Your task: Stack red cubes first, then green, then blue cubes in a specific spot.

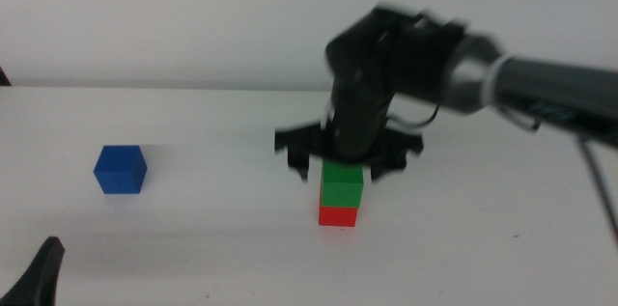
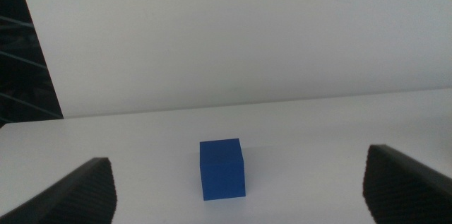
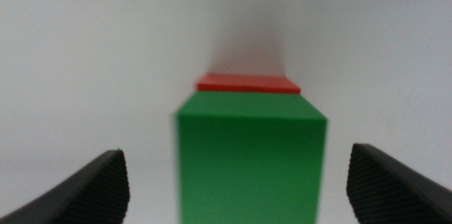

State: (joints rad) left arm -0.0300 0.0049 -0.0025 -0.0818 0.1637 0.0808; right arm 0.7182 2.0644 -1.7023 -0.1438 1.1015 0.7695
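Two cubes stacked: green (image 1: 342,182) sits on red cube (image 1: 339,215), between the spread, non-touching fingers of the right gripper (image 1: 345,159). Lift straight clear. Blue cube (image 2: 222,169) lies centred ahead of the wide-open left gripper (image 2: 240,192).

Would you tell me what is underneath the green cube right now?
The red cube sits directly under the green cube, on the white table. Its top face is covered; the open right gripper hovers above.
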